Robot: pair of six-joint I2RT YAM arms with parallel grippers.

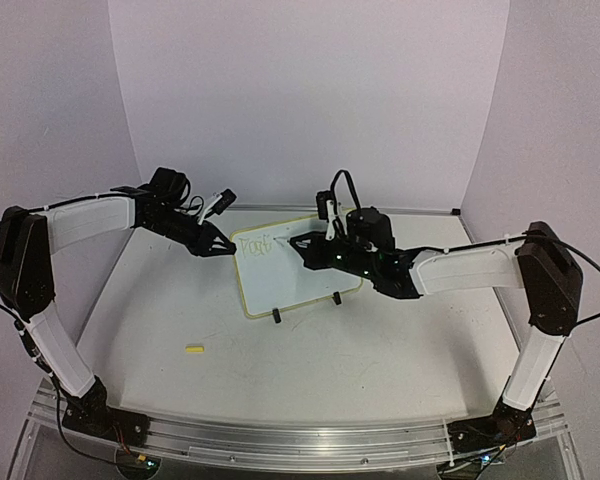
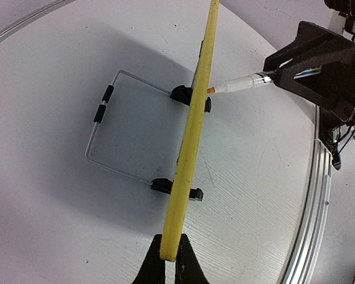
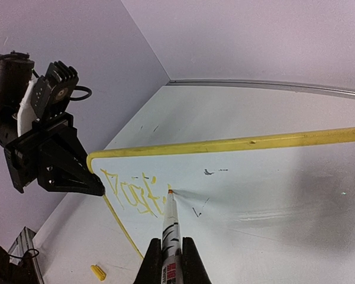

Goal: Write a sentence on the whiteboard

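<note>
Pinching board [image 1: 292, 282] at left rim: L claw [image 2: 170, 255]; R claw [image 3: 171, 255] clamps marker [image 3: 170, 222], tip touching board just right of yellowish writing [image 3: 135, 192], not legible.

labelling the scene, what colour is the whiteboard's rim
Yellow whiteboard rim; the left wrist view shows it best.

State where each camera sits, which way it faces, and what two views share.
Top external: above and behind the robot, looking down at the whiteboard; both arms show.
Left wrist: on the left gripper, sighting along the yellow rim it pinches; own fingers show.
Right wrist: on the right gripper, looking along its marker at the sentence; own fingers show.
Shared: both wrist views catch the opposite gripper.
</note>
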